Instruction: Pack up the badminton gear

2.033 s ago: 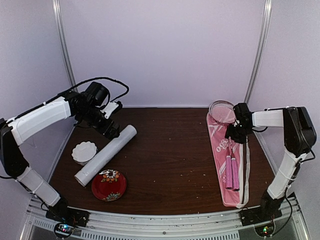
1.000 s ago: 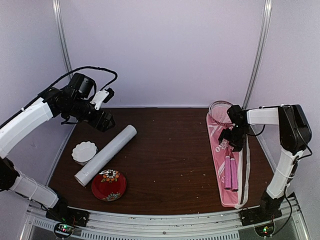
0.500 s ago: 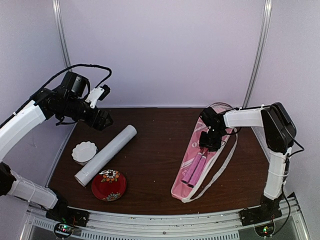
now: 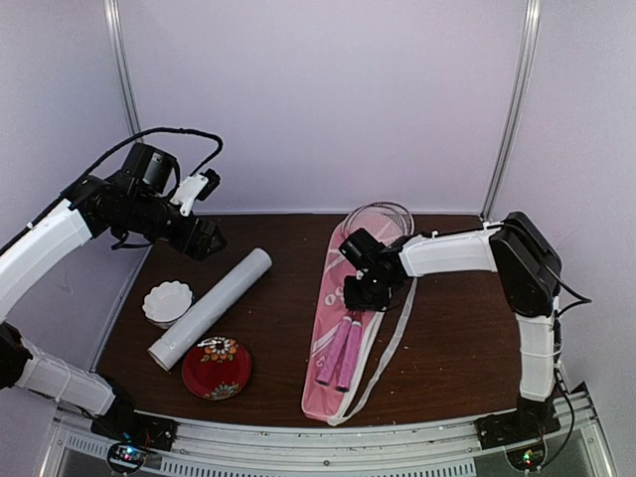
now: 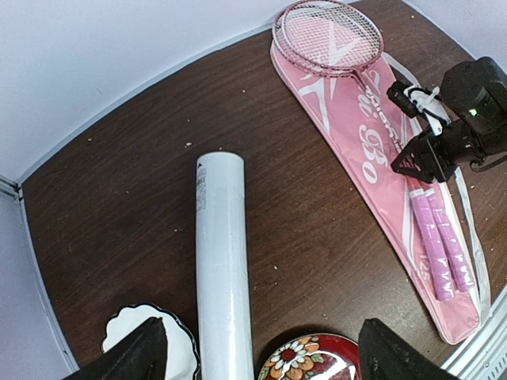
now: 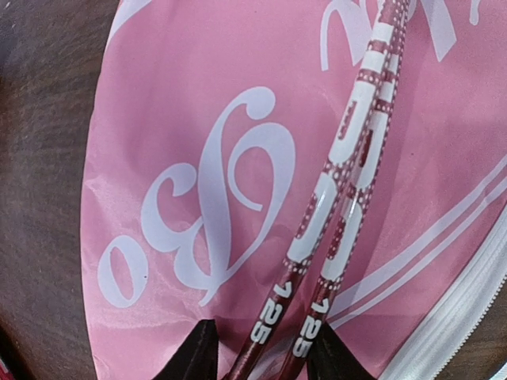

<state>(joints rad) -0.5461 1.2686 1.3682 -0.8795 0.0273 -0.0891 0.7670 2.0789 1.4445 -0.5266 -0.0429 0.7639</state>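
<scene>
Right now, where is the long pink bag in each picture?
Top external: the pink bag lies slanted just right of centre.
Left wrist: the bag runs down the right side, from top centre to bottom right.
Right wrist: the bag fills nearly the whole picture, close up.
Shared landmark: the two racquets lying on it.

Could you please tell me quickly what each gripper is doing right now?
Left gripper: open, holding nothing.
Right gripper: closed on the racquets, at their shafts.
</scene>
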